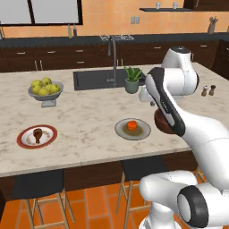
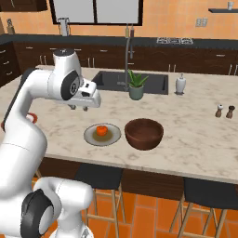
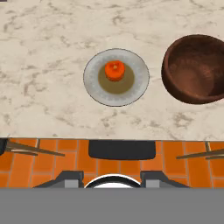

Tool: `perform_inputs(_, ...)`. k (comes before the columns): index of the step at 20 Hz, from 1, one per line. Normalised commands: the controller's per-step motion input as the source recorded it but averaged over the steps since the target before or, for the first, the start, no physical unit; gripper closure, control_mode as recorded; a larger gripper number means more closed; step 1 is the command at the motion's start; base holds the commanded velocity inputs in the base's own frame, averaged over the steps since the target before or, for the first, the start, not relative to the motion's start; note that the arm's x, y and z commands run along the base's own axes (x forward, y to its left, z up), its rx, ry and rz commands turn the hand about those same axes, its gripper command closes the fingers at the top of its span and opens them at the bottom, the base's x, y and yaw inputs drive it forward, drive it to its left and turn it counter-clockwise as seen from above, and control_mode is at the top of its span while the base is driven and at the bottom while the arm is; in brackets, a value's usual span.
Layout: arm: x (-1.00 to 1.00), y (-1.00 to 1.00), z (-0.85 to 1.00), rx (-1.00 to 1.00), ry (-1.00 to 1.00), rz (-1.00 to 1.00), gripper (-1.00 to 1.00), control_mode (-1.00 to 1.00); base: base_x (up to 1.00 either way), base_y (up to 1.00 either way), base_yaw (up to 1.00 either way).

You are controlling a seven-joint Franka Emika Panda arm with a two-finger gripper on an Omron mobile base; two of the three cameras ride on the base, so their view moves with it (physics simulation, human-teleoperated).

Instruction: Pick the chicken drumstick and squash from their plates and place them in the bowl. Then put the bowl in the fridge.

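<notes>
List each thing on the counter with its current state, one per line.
Squash: on the grey plate, untouched.
Drumstick: on the red-rimmed plate, untouched.
Bowl: upright, empty, beside the grey plate.
Fruit bowl: full of yellow-green fruit.
Pincer: raised above the counter, holding nothing.

My left base camera looks forward and down from behind the arm, which fills its lower right; my right base camera mirrors it, arm at lower left. Both share the marble counter [image 1: 89, 125], sink [image 2: 111, 80] and grey plate [image 2: 91, 137]. My hand camera looks straight down, nearer, on that plate and the bowl [image 3: 197, 70].
</notes>
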Motion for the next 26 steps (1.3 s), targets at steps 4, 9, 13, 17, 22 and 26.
perform_inputs(4,-0.20,0.05,-0.38,-0.06,0.05,0.00,-1.00,-1.00,0.00,0.00,0.00)
perform_inputs(9,0.03,0.05,-0.93,-0.18,0.01,0.11,-1.00,-1.00,0.00,0.00,0.00)
perform_inputs(13,0.72,-0.01,-0.68,-0.09,0.05,0.36,-1.00,-1.00,0.00,0.00,0.00)
perform_inputs(17,1.00,-0.05,-0.35,0.00,0.13,0.40,-1.00,-1.00,0.00,0.00,0.00)
perform_inputs(22,0.99,0.00,-0.32,-0.02,0.16,0.21,-1.00,-1.00,0.00,0.00,0.00)
perform_inputs(26,0.79,0.00,-0.45,-0.07,0.08,0.08,-1.00,-1.00,0.00,0.00,0.00)
